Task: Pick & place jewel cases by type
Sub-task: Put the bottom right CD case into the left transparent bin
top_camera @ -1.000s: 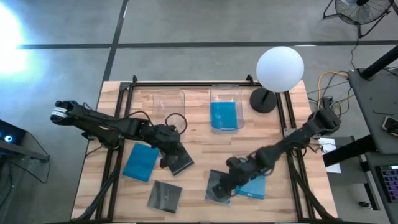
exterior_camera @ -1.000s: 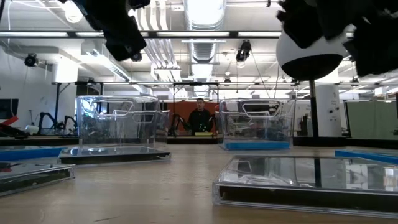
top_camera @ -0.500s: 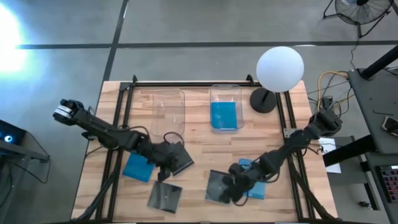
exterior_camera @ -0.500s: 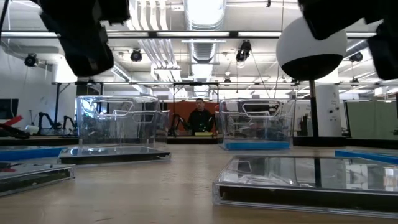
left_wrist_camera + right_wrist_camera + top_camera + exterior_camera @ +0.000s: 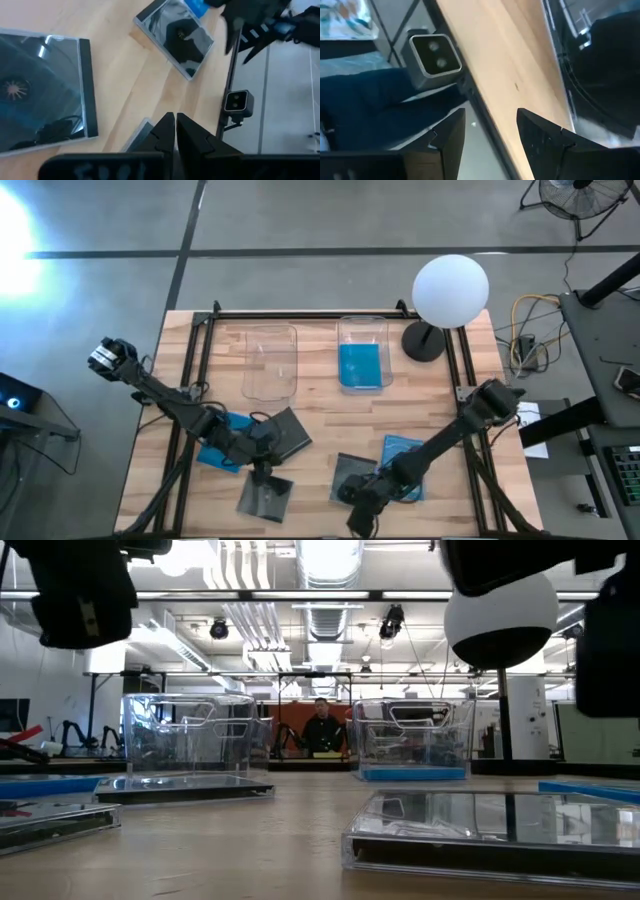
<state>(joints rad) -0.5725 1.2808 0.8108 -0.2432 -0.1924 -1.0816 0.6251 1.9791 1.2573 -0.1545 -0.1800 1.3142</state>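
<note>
Wooden bench (image 5: 320,435) carrying two clear bins (image 5: 271,361) side by side, lamp base (image 5: 424,341) standing beside them, dark jewel cases (image 5: 266,498) and blue jewel cases (image 5: 404,451) lying flat nearer front.

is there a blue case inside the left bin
No, the left bin holds nothing visible in the high view; the blue case lies in the right bin.

Dark jewel case (image 5: 490,830) in foreground

Two bins stand side by side at the table's far middle — the left bin (image 5: 271,361), the right bin (image 5: 363,352) with a jewel case (image 5: 361,365) in it. A lamp (image 5: 446,295) stands right of them — five more cases lie nearer.
</note>
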